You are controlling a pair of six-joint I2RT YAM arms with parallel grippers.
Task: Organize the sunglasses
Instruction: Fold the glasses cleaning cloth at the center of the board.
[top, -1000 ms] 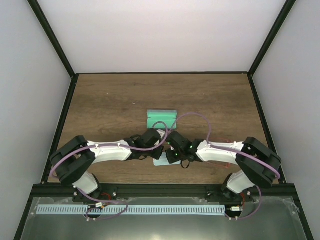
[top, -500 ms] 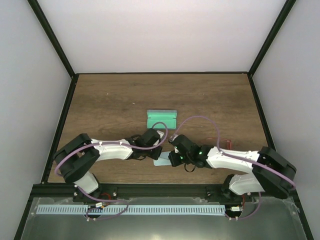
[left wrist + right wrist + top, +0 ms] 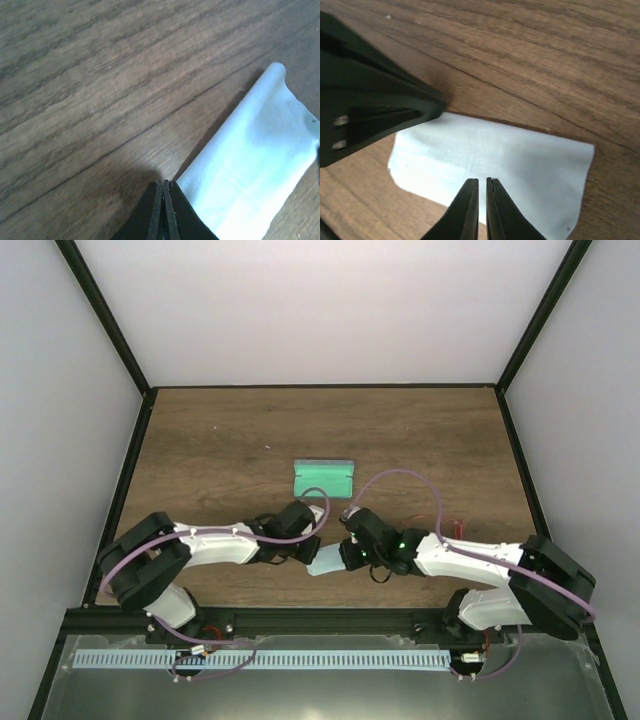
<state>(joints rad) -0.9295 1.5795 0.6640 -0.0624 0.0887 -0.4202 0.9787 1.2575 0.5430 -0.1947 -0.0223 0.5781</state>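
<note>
The sunglasses [image 3: 455,527] show only as a thin red bit behind my right forearm. A pale blue cloth [image 3: 324,563] lies on the wood between both grippers. My left gripper [image 3: 308,548] is shut at the cloth's far corner [image 3: 250,170], with the tips [image 3: 164,184] pressed together and seemingly pinching it. That edge casts a shadow, as if slightly raised. My right gripper [image 3: 343,555] is shut to a hairline slit [image 3: 482,182] over the near edge of the cloth [image 3: 510,155]. I cannot tell whether it grips it. The left fingers [image 3: 420,112] reach in from the left.
The open blue-grey case with its green inside [image 3: 322,478] lies on the wooden table [image 3: 220,450] beyond the grippers. Black frame rails [image 3: 130,470] border the table on both sides, with pale walls behind.
The right gripper has risen slightly. The left gripper shifted slightly nearer. The cloth now looks narrower.
</note>
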